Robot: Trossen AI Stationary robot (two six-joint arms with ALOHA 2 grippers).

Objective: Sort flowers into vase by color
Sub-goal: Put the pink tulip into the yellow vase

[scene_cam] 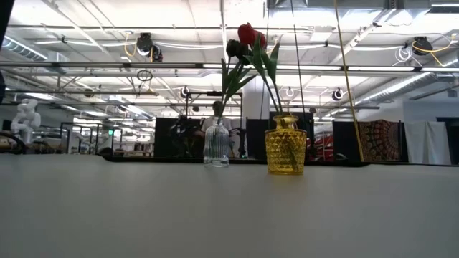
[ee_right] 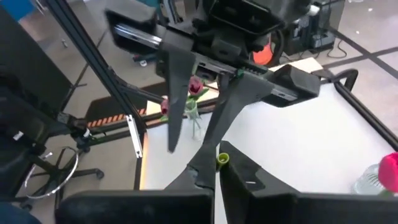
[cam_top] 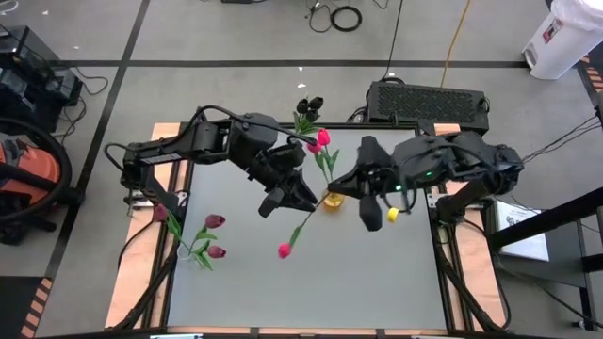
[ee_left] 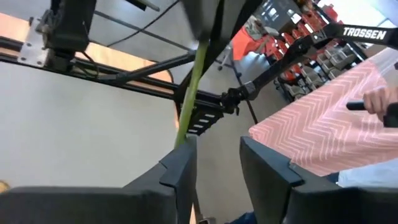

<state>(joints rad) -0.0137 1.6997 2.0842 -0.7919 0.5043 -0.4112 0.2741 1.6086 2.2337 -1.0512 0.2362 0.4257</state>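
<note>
Left tool (cam_top: 289, 200) parted beside a tulip stem (ee_left: 190, 93), head hidden; right tool (cam_top: 375, 209) shut on the stem; grey worktop (cam_top: 377, 273).

The floor (cam_top: 236, 38) in the high view is grey concrete crossed by dark tape lines. At the left edge sits an orange and black vacuum (cam_top: 28, 179); a coiled black cable (cam_top: 346, 17) lies at top centre, a yellow cord (cam_top: 459, 33) runs down beside it, and a white container (cam_top: 563, 36) fills the upper right corner. In the low view, a white ceiling (scene_cam: 179, 32) with pipes and beams spans the top, with dark partitions (scene_cam: 172, 136) across the middle and a patterned hanging (scene_cam: 373, 141) at right.
</note>
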